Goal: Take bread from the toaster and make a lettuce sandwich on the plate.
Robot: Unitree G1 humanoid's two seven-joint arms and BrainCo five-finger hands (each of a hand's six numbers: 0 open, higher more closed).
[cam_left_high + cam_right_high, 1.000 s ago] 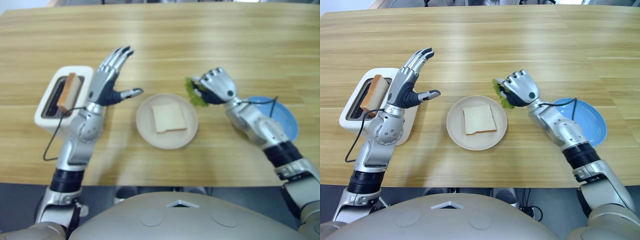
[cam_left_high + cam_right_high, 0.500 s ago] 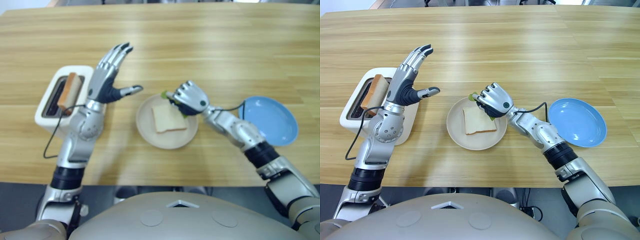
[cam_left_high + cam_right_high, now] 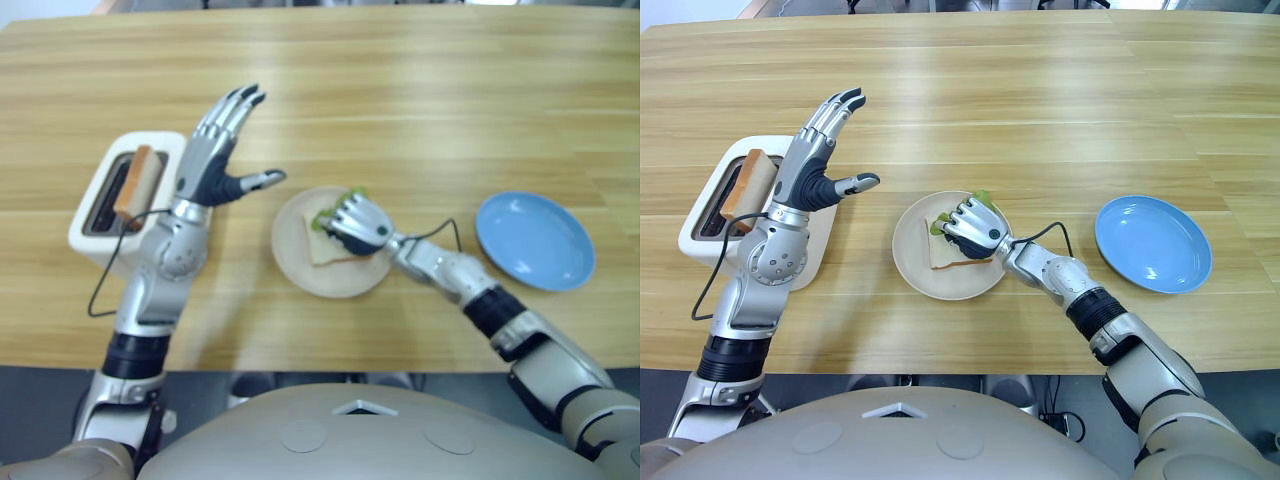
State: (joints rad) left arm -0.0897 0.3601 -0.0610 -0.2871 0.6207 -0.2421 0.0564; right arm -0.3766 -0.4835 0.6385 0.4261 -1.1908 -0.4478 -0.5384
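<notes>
Pressing lettuce (image 3: 983, 198) onto bread (image 3: 940, 256), right hand (image 3: 973, 228) curled knuckles-up.

A white toaster (image 3: 698, 238) stands at the left of the worktop (image 3: 1040, 100), with a browned slice (image 3: 748, 183) upright in its slot. On the round beige plate (image 3: 940, 283) lies a pale slice (image 3: 945, 258). Green lettuce (image 3: 983, 197) sits on it, gripped by the curled right robot hand (image 3: 973, 228).

The right hand (image 3: 973, 228) was curled around the lettuce (image 3: 983, 197), pressed down on the bread (image 3: 943, 259) on the tan plate (image 3: 912, 268). The left hand (image 3: 818, 152) was raised with fingers spread, just beside the toaster (image 3: 698, 240), which held a second slice (image 3: 748, 183) upright in its slot. A blue plate (image 3: 1153, 243) lay well apart on the right of the table (image 3: 1040, 100).
</notes>
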